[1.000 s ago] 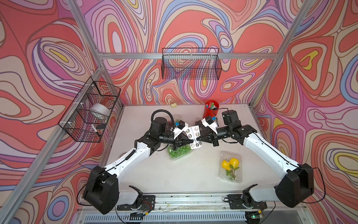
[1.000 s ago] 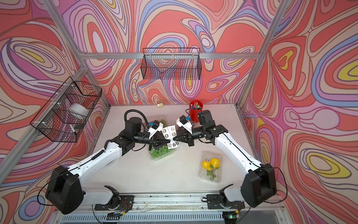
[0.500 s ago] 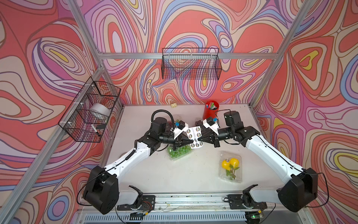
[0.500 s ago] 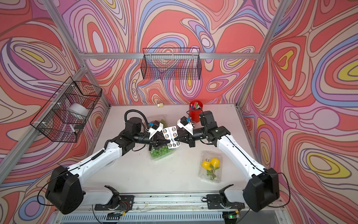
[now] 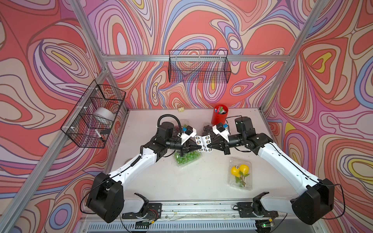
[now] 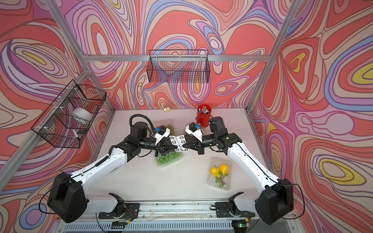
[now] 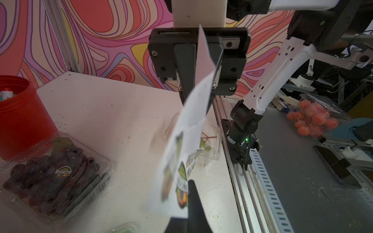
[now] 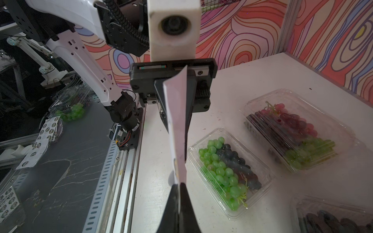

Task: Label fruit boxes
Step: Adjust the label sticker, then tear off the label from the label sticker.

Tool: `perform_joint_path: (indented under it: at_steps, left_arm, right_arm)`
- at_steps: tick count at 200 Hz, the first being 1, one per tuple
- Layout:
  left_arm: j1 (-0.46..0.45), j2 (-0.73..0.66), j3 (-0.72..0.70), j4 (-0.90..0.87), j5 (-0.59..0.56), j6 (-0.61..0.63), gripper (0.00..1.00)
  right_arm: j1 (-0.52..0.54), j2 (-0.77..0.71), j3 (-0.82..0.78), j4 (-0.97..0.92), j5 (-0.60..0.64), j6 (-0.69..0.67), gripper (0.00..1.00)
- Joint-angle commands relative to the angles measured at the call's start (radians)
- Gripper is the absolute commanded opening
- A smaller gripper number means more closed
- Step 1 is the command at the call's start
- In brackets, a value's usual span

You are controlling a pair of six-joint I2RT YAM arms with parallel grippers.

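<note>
With left gripper (image 5: pixel 198 148) and right gripper (image 5: pixel 209 145) both clamped on the sticker sheet (image 5: pixel 204 141), pulling apart could tear it.

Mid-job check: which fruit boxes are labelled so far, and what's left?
Done: the dark grape box shows a label on its lid, and the yellow fruit box seems to have one. In hand: the left gripper and right gripper both pinch the sticker sheet. Left: the green grape box and the red-and-green grape box show no label.
</note>
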Motion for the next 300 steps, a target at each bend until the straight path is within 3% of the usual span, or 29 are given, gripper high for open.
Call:
perform_joint_path:
  at_steps: [1, 43, 127, 146, 200, 230, 300]
  left_arm:
    - [-0.004, 0.015, 0.007, 0.103, 0.056, -0.016, 0.0]
    - [-0.007, 0.036, 0.002, 0.191, 0.084, -0.063, 0.0]
    - [-0.008, 0.014, -0.001, 0.12, 0.033, -0.045, 0.0]
    - [-0.008, 0.002, -0.009, 0.132, -0.022, -0.094, 0.0]
    - [-0.007, -0.007, -0.11, 0.426, -0.141, -0.365, 0.0]
    - [-0.007, 0.01, -0.108, 0.461, -0.139, -0.392, 0.0]
    - [-0.007, 0.02, -0.098, 0.46, -0.12, -0.392, 0.0]
  right_arm:
    - [0.004, 0.005, -0.018, -0.006, -0.005, 0.005, 0.0]
    - [0.005, -0.003, -0.037, 0.048, 0.06, 0.049, 0.0]
    - [0.005, -0.1, -0.089, 0.139, 0.189, 0.095, 0.0]
    - [0.005, -0.152, -0.114, 0.159, 0.249, 0.113, 0.14]
    - [0.005, -0.341, -0.212, 0.244, 0.418, 0.155, 0.3]
    - [0.008, -0.36, -0.221, 0.277, 0.387, 0.153, 0.3]
    - [0.047, -0.218, -0.142, 0.349, 0.354, 0.106, 0.31]
